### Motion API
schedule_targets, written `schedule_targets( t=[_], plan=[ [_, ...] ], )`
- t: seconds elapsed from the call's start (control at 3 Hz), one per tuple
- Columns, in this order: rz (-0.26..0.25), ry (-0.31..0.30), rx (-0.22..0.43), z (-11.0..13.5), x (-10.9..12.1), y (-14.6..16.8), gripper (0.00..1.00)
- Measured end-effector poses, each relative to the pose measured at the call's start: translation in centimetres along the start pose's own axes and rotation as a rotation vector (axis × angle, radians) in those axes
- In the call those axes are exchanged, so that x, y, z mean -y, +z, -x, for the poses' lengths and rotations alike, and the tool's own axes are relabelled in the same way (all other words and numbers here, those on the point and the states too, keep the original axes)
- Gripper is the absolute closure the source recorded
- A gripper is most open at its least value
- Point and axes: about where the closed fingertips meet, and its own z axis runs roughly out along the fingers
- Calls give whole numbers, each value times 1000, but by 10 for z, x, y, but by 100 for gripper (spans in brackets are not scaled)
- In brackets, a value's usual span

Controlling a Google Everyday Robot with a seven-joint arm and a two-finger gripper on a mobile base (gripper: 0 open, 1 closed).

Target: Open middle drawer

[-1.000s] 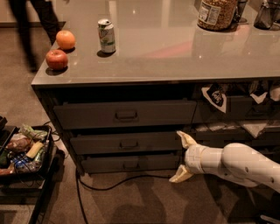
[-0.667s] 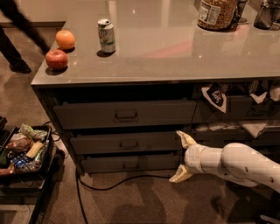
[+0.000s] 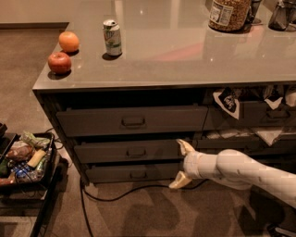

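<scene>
The middle drawer (image 3: pixel 106 152) is the low dark grey front between a taller top drawer (image 3: pixel 92 122) and a lowest drawer (image 3: pixel 111 174). Its small loop handle (image 3: pixel 135 152) sits at its centre, and the front lies nearly in line with the other two. My gripper (image 3: pixel 176 164) is open at the right end of this drawer, to the right of the handle and clear of it. One pale finger (image 3: pixel 184 146) points up in front of the drawer's right edge, while the other reaches down towards the floor. Nothing is held between them.
On the countertop (image 3: pixel 185 51) stand an apple (image 3: pixel 59 62), an orange (image 3: pixel 69 41), a can (image 3: pixel 112 37) and a jar (image 3: pixel 230 14). A black cart (image 3: pixel 41 203) of packets stands at the lower left. A cable (image 3: pixel 115 194) runs across the floor. The right-hand drawers (image 3: pixel 259 115) spill cloth and paper.
My gripper has shifted slightly left towards the drawer stack. The person's legs at the top left have left the view. The drawers have not moved.
</scene>
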Motion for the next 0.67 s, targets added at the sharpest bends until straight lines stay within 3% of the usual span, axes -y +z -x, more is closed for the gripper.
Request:
schedule_targets(
  t=[0.67],
  plan=[
    [34,51,11,-52,-7,77,0]
  ],
)
